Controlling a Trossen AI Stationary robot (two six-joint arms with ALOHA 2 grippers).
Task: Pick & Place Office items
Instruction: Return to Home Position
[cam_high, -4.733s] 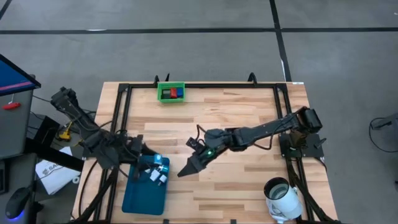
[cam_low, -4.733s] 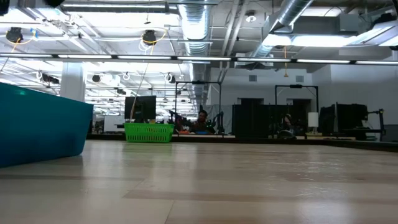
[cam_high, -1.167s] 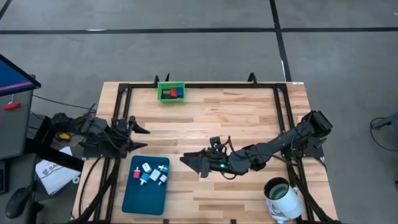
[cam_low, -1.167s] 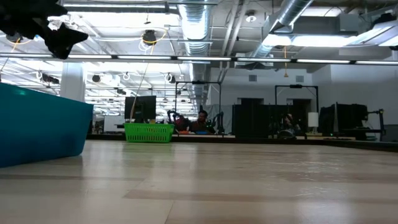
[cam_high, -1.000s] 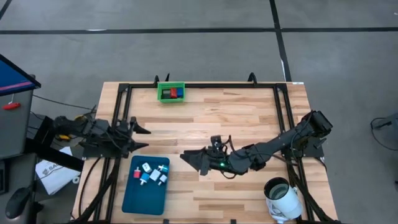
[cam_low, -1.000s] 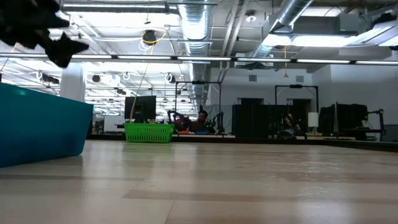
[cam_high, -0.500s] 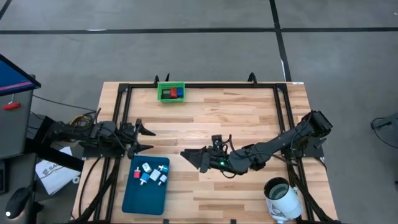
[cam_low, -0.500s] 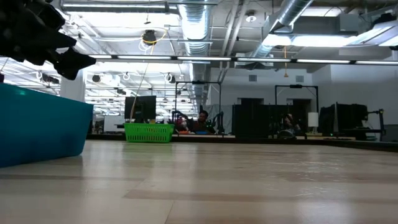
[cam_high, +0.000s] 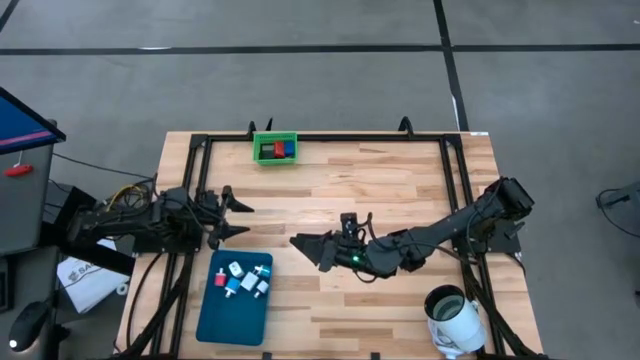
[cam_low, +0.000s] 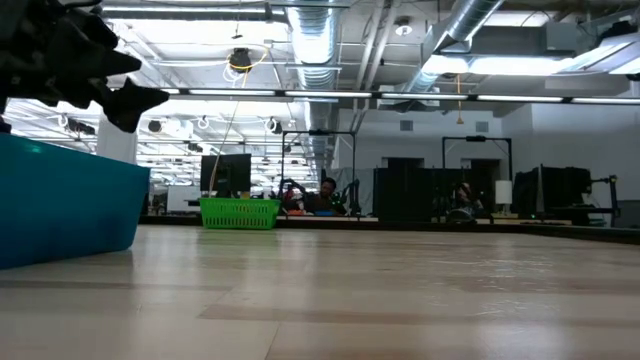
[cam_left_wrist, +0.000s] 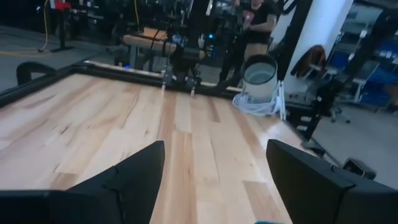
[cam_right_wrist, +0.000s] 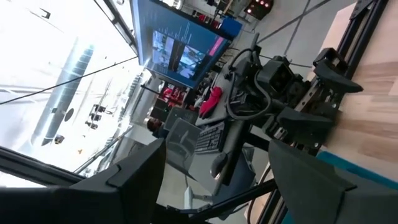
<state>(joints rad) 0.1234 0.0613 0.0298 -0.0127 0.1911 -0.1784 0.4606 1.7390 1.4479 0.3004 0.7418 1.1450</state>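
Note:
Several small office items, white, cyan and red (cam_high: 242, 281), lie in the teal tray (cam_high: 228, 318) at the near left. Red, blue and black blocks (cam_high: 276, 150) lie in the green bin (cam_high: 275, 136) at the far edge. My left gripper (cam_high: 240, 220) hangs open above the table's left side, just beyond the tray's far end, pointing level toward the right. It also shows open in the left wrist view (cam_left_wrist: 214, 180). My right gripper (cam_high: 310, 250) hovers open over the table's middle, pointing toward the left arm, with nothing between its fingers (cam_right_wrist: 214, 180).
A white mug-like cylinder (cam_high: 452, 318) stands at the near right corner, also seen as the white mug (cam_left_wrist: 260, 78) in the left wrist view. A black frame (cam_high: 330, 138) runs around the table. Bare wood lies between the two grippers. People show in the room behind (cam_low: 325, 192).
My left arm has folded back and swung, so the gripper now points straight toward the table's right edge. It has sunk a little and stays open. My right gripper has risen a little and turned.

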